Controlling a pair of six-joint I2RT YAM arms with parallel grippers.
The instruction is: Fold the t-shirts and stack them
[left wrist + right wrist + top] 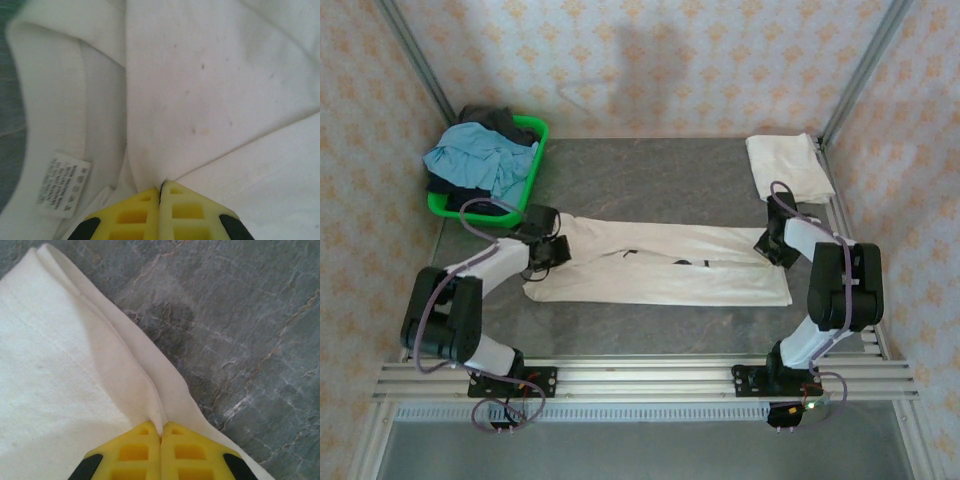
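Pinching the cream t-shirt [660,265] beside its collar, the left gripper [161,187] clamps tight; the right gripper [161,429] nips what seems its right-hand hem.

Bare bench [650,170] runs along the far edge. A green basket [534,160] blocks the far left corner, a folded t-shirt [785,165] the far right.

The t-shirt [660,270] between the 2 grippers is cream-white with small black print marks. Its neck label [64,187], left of the left gripper [161,187], is white with grey text. That gripper and the right gripper [161,429] are yellow with black patches. The tabletop [250,315] is grey, veined like stone. Beyond the left gripper, a bright green basket [541,150] holds a light blue garment [475,155] and a dark grey garment [498,118].
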